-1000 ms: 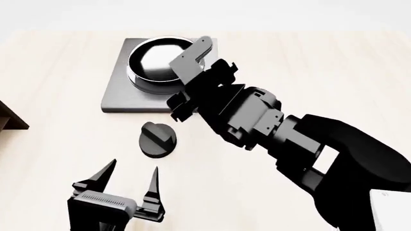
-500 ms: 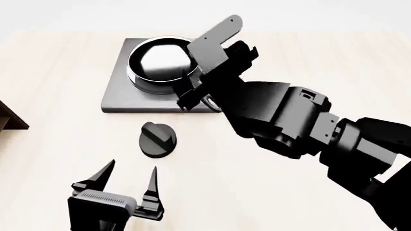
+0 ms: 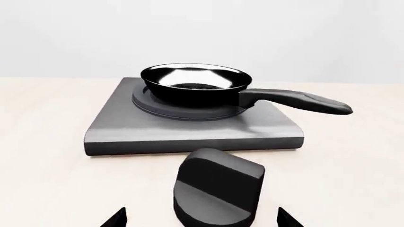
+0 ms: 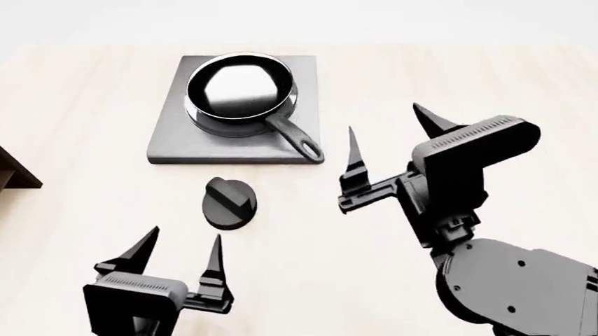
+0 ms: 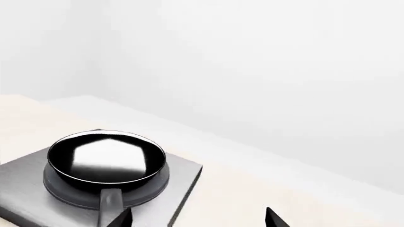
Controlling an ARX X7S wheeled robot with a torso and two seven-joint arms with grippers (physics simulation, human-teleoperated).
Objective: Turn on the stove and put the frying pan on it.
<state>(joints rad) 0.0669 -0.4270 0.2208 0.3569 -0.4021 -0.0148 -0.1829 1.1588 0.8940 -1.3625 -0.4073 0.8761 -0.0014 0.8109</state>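
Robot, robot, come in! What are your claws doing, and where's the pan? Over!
Left gripper open, empty. Right gripper open, empty, beside the stove. Frying pan sits on the burner. Knob untouched; nothing in the way.

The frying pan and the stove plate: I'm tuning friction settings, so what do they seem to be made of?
The frying pan looks like glossy black coated metal: its inside throws bright, mirror-like reflections. Its handle looks duller, perhaps plastic. The stove looks like matte grey brushed metal, with only soft sheen. These are simulator renders, so this is only appearance.
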